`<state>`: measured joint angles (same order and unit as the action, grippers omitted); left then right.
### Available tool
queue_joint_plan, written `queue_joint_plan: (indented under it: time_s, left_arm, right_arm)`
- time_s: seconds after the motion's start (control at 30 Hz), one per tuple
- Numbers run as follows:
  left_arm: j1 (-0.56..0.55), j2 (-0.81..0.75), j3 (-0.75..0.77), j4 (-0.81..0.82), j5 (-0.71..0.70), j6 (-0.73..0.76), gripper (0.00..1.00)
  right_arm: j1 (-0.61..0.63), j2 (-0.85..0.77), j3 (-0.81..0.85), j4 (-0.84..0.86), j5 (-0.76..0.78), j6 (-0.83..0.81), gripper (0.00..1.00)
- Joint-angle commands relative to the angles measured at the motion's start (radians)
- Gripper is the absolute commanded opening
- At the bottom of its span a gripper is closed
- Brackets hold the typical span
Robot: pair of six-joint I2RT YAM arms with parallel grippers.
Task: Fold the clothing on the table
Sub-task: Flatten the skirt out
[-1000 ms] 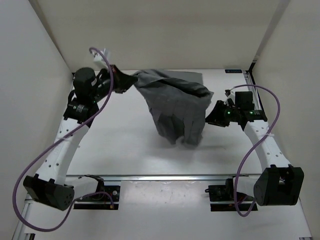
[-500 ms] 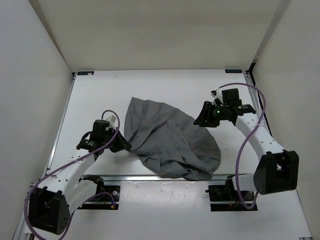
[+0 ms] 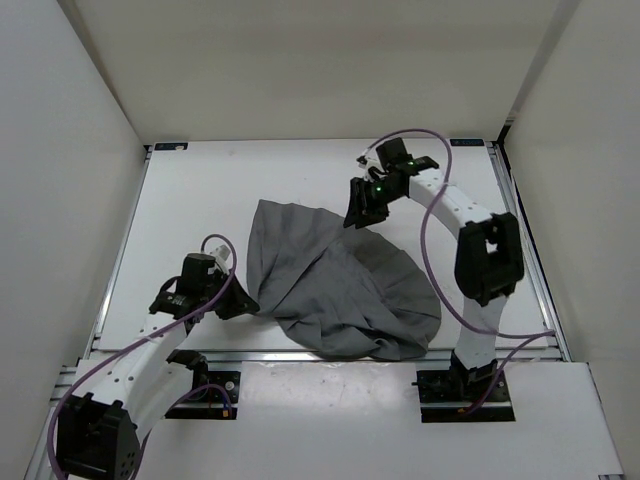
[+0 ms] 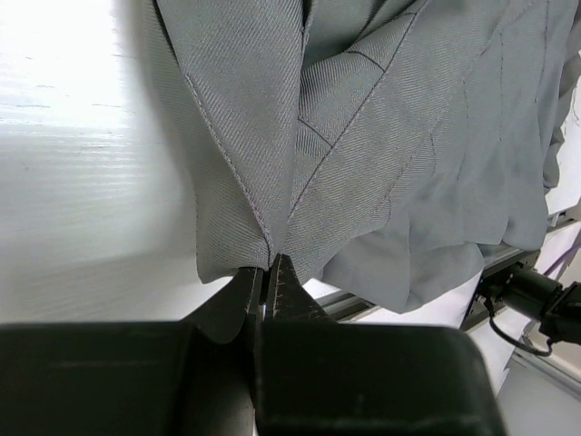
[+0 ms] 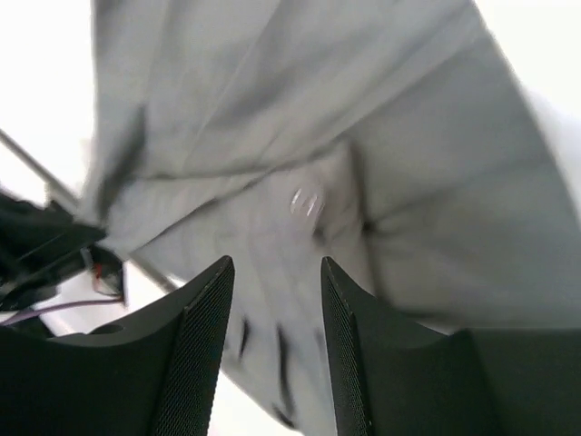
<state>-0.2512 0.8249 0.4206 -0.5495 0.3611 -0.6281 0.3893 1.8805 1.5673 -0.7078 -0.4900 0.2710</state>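
**Grey garment anchored by 1 gripper, the other hanging free**

Closest to the arm bases, the clothing (image 3: 340, 290) is lying in a rumpled heap on the table (image 3: 200, 200), with its near hem reaching the front rail (image 3: 250, 352). At the heap's left side, the left gripper (image 4: 268, 265) is pinching a stitched edge of the fabric. Its jaws are closed tight on the cloth and its tips are sitting low over the white surface. It is probably holding there as an anchor, so that the rest can be drawn flat against that fixed point.

Further back, the pleats are bunching and overlapping across the middle. The garment is judged not yet spread enough to take a clean fold.

At the far edge of the cloth, the right gripper (image 5: 275, 265) is hovering just over the fabric. Its 2 fingers are standing apart and gripping nothing. Its wrist view is showing mostly grey cloth below, plus a small shiny fastener (image 5: 307, 202), too blurred to identify. That arm is likely lining up to take hold of the far side.
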Motion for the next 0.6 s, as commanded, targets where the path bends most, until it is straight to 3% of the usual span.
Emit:
queue_joint_plan:
  time_s: [0.0,0.2,0.57]
  left_arm:
    - [0.004,-0.015,0.013,-0.018,0.019,0.022,0.00]
    - [0.027,-0.007,0.023,-0.018,0.022,0.030,0.00]
    - [0.041,0.028,0.006,0.013,0.016,0.036,0.00]
  right_arm:
    - [0.020,0.123,0.146,-0.131,0.076,-0.061,0.49]
    - [0.085,0.210,0.209,-0.203,0.154,-0.090,0.49]
    - [0.125,0.216,0.122,-0.145,0.031,-0.085,0.47]
